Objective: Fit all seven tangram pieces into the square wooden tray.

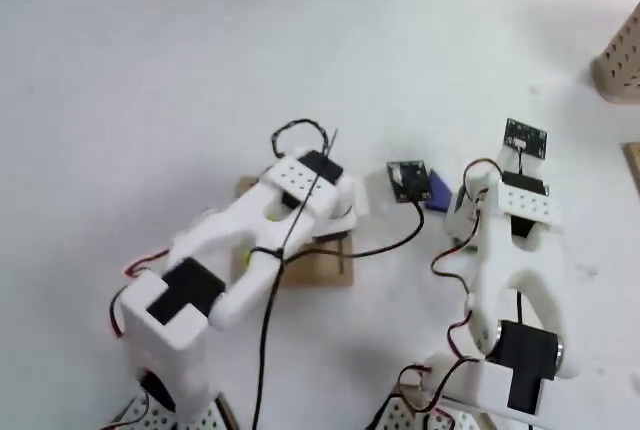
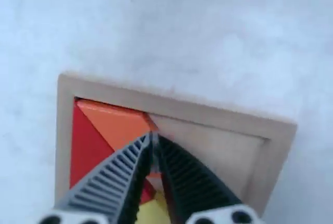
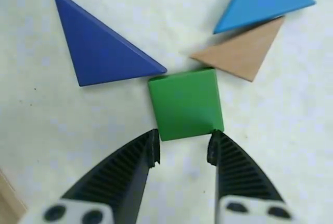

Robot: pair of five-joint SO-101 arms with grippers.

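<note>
The square wooden tray (image 2: 208, 112) holds a red triangle (image 2: 88, 146), an orange parallelogram (image 2: 117, 122) and a yellow piece (image 2: 151, 211); the rest of its floor is bare. My left gripper (image 2: 152, 139) hangs shut over the orange parallelogram with nothing between its fingers. On the table lie a green square (image 3: 186, 102), a dark blue triangle (image 3: 99, 47), a light blue triangle (image 3: 263, 0) and a tan triangle (image 3: 242, 52). My right gripper (image 3: 183, 150) is open, its fingertips flanking the green square's near edge. In the high view the left arm (image 1: 260, 240) covers most of the tray (image 1: 322, 266).
A perforated cardboard piece (image 1: 620, 60) stands at the table's right edge. Small dark circuit boards (image 1: 410, 182) with cables lie between and beyond the arms. White tabletop stretches open to the back and left. The tray's corner (image 3: 4, 203) lies close to the right gripper.
</note>
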